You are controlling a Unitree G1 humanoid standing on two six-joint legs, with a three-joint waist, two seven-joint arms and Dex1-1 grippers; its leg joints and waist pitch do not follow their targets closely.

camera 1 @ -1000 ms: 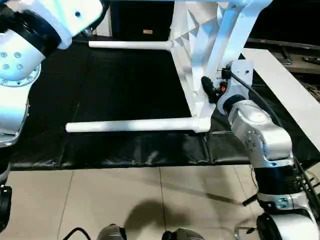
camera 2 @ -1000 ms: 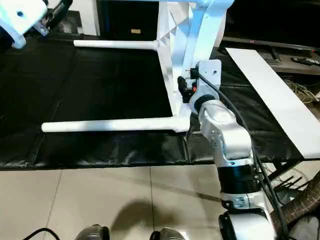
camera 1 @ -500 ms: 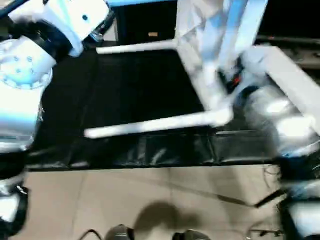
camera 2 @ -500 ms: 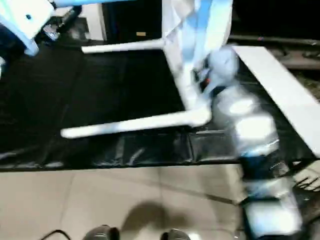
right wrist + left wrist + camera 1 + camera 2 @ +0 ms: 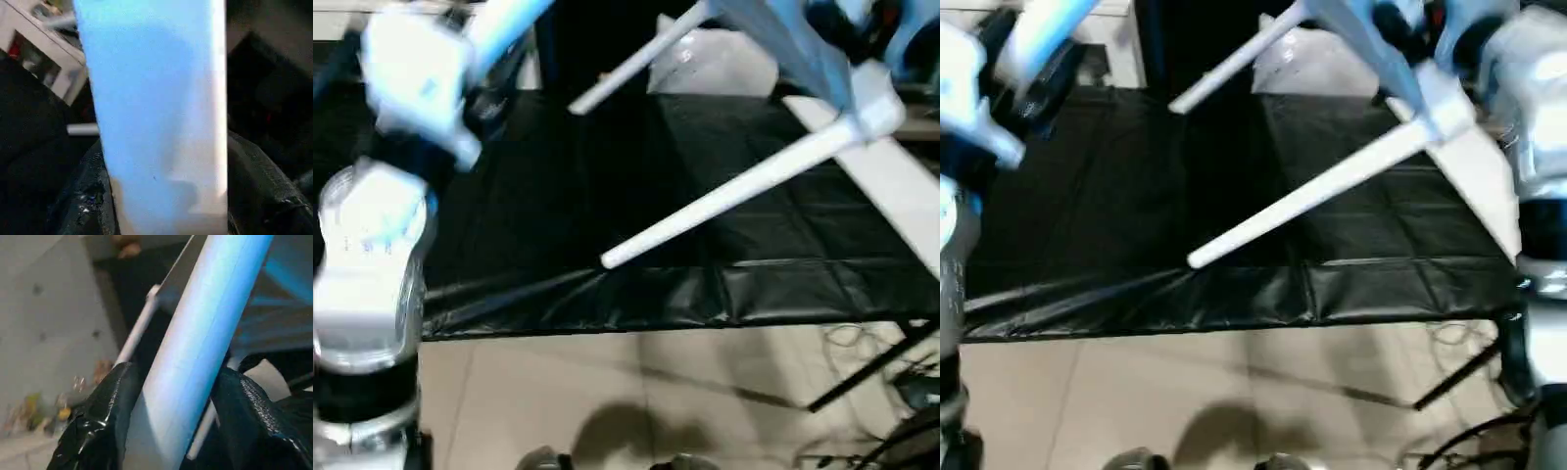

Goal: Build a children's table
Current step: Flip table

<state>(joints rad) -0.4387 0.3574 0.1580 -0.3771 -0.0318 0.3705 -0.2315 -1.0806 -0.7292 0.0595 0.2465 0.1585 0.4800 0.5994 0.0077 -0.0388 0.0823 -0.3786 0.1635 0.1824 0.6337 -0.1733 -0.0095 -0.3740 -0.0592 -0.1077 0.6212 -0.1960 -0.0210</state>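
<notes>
The left wrist view shows the left gripper (image 5: pixel 171 426) closed around a white leg (image 5: pixel 195 347), a black finger (image 5: pixel 98 416) on each side, and the right wrist view shows the right gripper (image 5: pixel 161 196) clamped likewise on a broad white part of the children's table (image 5: pixel 822 59). The head views show the table lifted and tilted above the black-covered work surface (image 5: pixel 607 196), two more legs (image 5: pixel 724 196) slanting down over it. A white board (image 5: pixel 901 186) lies along the surface's right edge, with cables (image 5: pixel 862 343) on the tiled floor (image 5: pixel 607 392) below.

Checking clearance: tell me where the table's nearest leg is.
In the left eye view, the nearest leg slants above the black work surface, centre-right.
</notes>
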